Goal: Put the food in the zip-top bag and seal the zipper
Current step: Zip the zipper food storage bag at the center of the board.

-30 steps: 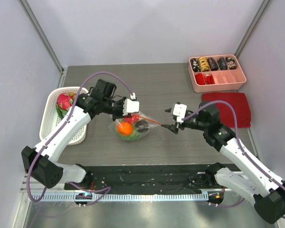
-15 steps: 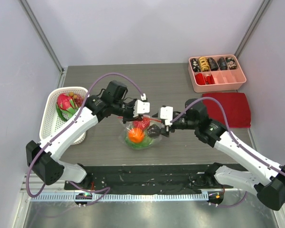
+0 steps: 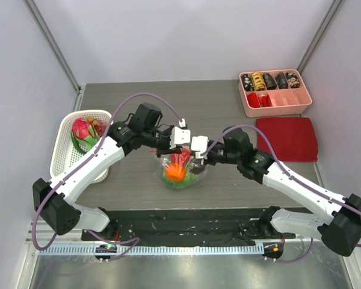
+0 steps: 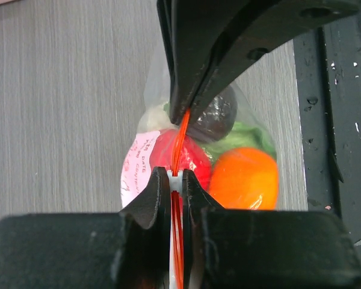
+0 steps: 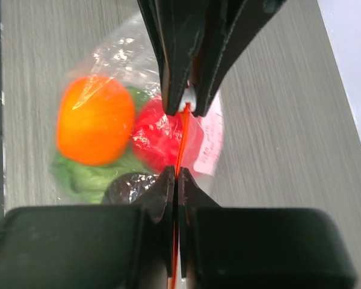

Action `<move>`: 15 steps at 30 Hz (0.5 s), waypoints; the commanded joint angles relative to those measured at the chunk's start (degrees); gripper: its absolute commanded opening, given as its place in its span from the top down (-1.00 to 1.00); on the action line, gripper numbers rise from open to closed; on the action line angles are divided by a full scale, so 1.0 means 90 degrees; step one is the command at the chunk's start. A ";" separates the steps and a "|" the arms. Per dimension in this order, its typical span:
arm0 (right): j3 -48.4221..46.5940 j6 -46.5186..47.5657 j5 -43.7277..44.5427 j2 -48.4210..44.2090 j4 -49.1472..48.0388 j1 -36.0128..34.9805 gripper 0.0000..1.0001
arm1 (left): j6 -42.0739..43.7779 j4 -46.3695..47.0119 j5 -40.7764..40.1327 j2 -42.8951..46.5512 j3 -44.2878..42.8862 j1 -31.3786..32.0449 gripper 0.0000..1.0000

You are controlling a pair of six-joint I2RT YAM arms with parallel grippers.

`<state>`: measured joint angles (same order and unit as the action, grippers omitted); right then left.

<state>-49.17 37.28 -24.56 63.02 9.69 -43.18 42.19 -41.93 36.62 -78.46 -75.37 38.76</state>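
Looking nearest the bases, I see the zip-top bag beneath both grippers, holding the orange fruit, red fruit, lettuce and a dark lump. The left gripper and right gripper each pinch the zipper, nearly tip to tip. Its short span runs straight between them, so I judge little is left unsealed. Farther off are a basket with dragon fruit, a red cloth, and a pink tray of small pieces.

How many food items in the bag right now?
4 visible in the right wrist view: orange fruit at left, red fruit beside it, lettuce beneath, a dark round piece at the bottom. More may be hidden.
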 commanded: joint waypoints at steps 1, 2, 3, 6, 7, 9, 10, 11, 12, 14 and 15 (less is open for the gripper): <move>0.0014 -0.0001 0.0463 -0.0059 -0.0374 -0.0095 0.98 | 0.0096 0.0275 -0.0083 0.0270 0.0142 0.0068 0.98; 0.0110 0.0018 0.0473 -0.0185 -0.0403 -0.0095 0.98 | 0.0136 0.0216 -0.0152 0.0280 0.0162 0.0058 0.95; 0.0179 0.0057 0.0463 -0.0264 -0.0423 -0.0095 0.98 | 0.0175 0.0167 -0.0211 0.0318 0.0191 0.0010 0.93; 0.0433 0.0116 0.0463 -0.0567 -0.0540 -0.0095 0.98 | 0.0253 0.0060 -0.0309 0.0416 0.0367 -0.0195 0.90; 0.0463 0.0116 0.0473 -0.0616 -0.0540 -0.0095 0.98 | 0.0282 0.0021 -0.0329 0.0426 0.0444 -0.0234 0.90; 0.0512 0.0106 0.0502 -0.0694 -0.0491 -0.0085 0.98 | 0.0331 -0.0057 -0.0368 0.0465 0.0474 -0.0342 0.90; 0.0531 0.0106 0.0512 -0.0713 -0.0481 -0.0085 0.98 | 0.0380 -0.0125 -0.0368 0.0504 0.0494 -0.0449 0.90; 0.0551 0.0106 0.0521 -0.0743 -0.0472 -0.0085 0.98 | 0.0467 -0.0242 -0.0387 0.0524 0.0504 -0.0479 0.90; 0.0580 0.0106 0.0512 -0.0772 -0.0443 -0.0085 0.98 | 0.0487 -0.0282 -0.0387 0.0543 0.0523 -0.0518 0.90; 0.0639 0.0116 0.0521 -0.0850 -0.0404 -0.0095 0.98 | 0.0565 -0.0380 -0.0416 0.0621 0.0572 -0.0645 0.90; 0.0648 0.0155 0.0512 -0.0879 -0.0384 -0.0095 0.98 | 0.0614 -0.0419 -0.0426 0.0631 0.0591 -0.0693 0.90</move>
<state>-43.51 37.65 -20.84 57.93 7.77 -44.01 45.01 -43.03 35.55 -75.24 -70.76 34.76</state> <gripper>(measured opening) 0.027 0.071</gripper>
